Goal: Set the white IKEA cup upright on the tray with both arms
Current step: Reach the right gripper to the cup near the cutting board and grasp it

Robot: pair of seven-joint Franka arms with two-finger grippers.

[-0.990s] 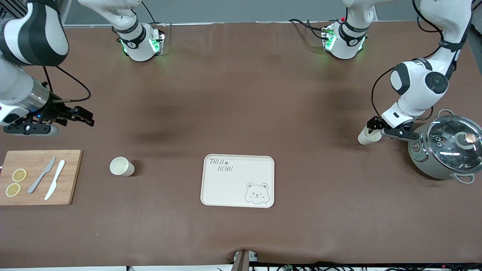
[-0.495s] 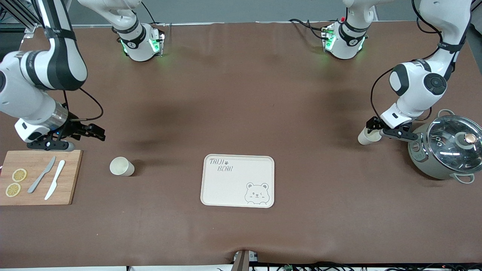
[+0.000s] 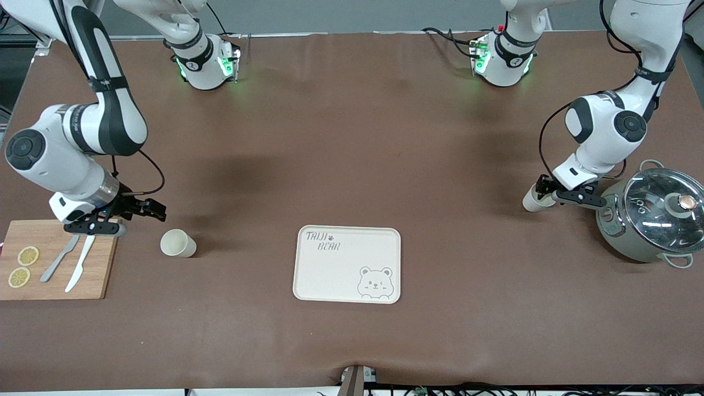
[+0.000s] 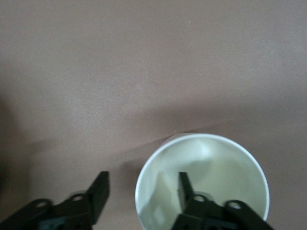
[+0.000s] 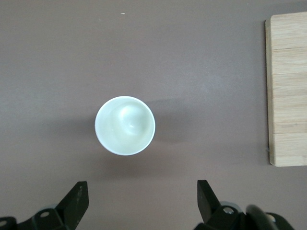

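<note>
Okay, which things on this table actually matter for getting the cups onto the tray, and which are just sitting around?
Part of the job:
- tray
- cup beside the cutting board
- cup beside the pot, left tool straddling its rim
- right tool, open

Just lying about:
- cutting board
- two knives
- lemon slices
- lidded pot

This is a robotics lab staged with kitchenware. A wide tabletop (image 3: 352, 165) covered in plain brown sheeting fills the frame, two white arm bases with green status lights (image 3: 204, 63) bolted along its upper edge, black cables (image 3: 445, 34) trailing there. Household props sit about: a bamboo cutting board with lemon slices (image 3: 33, 275) at lower left, a grey glass-lidded electric pot (image 3: 654, 220) at right.
</note>
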